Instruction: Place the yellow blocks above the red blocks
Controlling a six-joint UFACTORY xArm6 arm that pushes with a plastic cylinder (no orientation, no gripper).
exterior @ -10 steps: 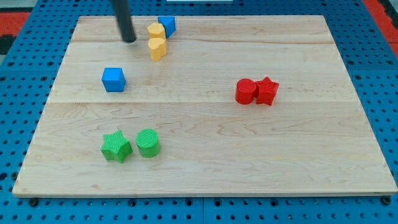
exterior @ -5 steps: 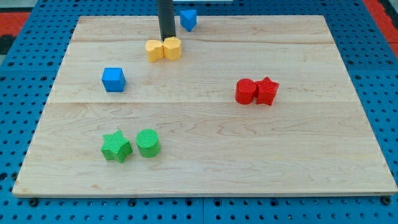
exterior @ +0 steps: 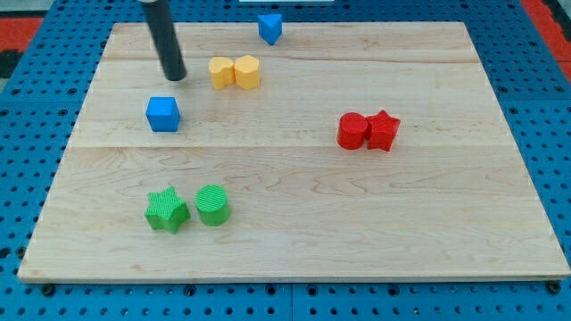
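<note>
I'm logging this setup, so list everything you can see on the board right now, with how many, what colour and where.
yellow blocks: 2, yellow, touching side by side near the view's top, left of centre; left one, right one
red blocks: 2, red, touching, right of centre; cylinder, star
blue cube: 1, blue, view's left
blue block: 1, blue, top edge, shape unclear
green star: 1, green, bottom left
green cylinder: 1, green, just right of the star
wooden board: 1, light wood, on a blue pegboard
my tip: 1, dark rod end, left of the yellow blocks, above the blue cube
</note>
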